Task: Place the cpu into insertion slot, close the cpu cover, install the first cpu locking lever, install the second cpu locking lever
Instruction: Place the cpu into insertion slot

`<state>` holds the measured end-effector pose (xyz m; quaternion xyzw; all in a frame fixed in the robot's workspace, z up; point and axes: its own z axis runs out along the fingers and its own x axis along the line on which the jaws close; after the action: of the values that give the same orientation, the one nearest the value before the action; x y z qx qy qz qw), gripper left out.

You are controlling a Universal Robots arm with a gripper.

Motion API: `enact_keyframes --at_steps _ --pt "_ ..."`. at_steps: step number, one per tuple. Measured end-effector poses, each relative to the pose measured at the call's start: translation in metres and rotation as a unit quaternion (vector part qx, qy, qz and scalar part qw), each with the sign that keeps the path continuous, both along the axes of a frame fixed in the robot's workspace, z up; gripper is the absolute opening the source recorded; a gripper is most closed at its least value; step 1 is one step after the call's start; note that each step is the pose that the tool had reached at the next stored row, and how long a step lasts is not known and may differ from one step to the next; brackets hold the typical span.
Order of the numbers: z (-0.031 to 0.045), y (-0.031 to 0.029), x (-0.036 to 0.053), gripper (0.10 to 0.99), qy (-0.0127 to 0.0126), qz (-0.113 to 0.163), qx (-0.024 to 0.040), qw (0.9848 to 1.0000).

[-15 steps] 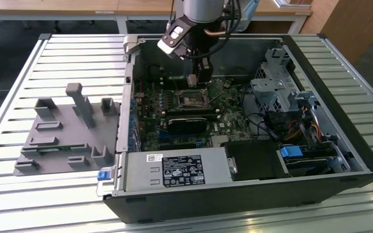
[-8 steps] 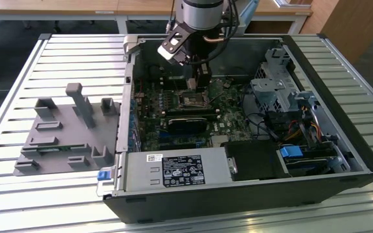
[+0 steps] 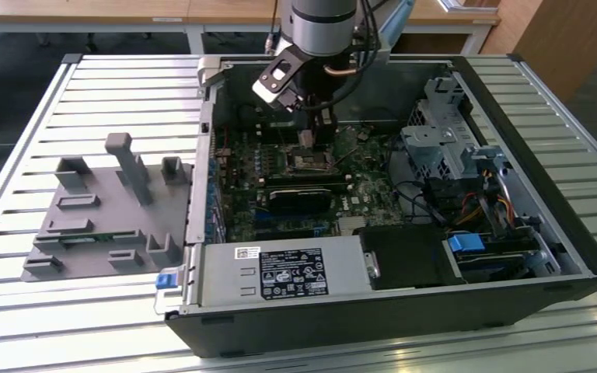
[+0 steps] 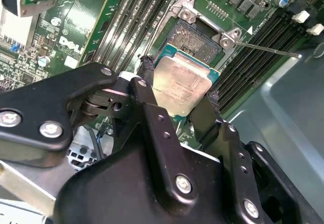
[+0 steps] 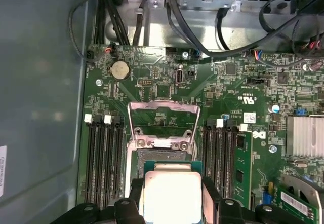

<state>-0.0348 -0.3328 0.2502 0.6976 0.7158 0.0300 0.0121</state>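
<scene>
The cpu (image 4: 183,84) is gripped by two opposite edges in the claw (image 4: 177,89), which is closed on it, over the insertion slot (image 4: 196,37). The slot is partly hidden by the chip, and contact cannot be judged. The cpu cover (image 5: 162,125) stands raised and open. Print on the black label (image 3: 290,276) is too small to be made out.
</scene>
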Motion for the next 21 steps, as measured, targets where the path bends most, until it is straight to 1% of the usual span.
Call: enact_keyframes --at_steps 3,5,15,21 --pt "-0.0006 0.0000 0.0000 0.537 0.0001 0.000 -0.0002 1.0000" --pt "-0.0026 0.0004 -0.0005 0.537 0.0000 0.000 0.0000 1.0000" --pt "-0.0197 0.0039 -0.0014 0.537 0.0000 -0.002 0.0001 1.0000" --pt "-0.0273 0.0055 -0.0021 0.537 0.0000 -0.004 -0.0001 1.0000"
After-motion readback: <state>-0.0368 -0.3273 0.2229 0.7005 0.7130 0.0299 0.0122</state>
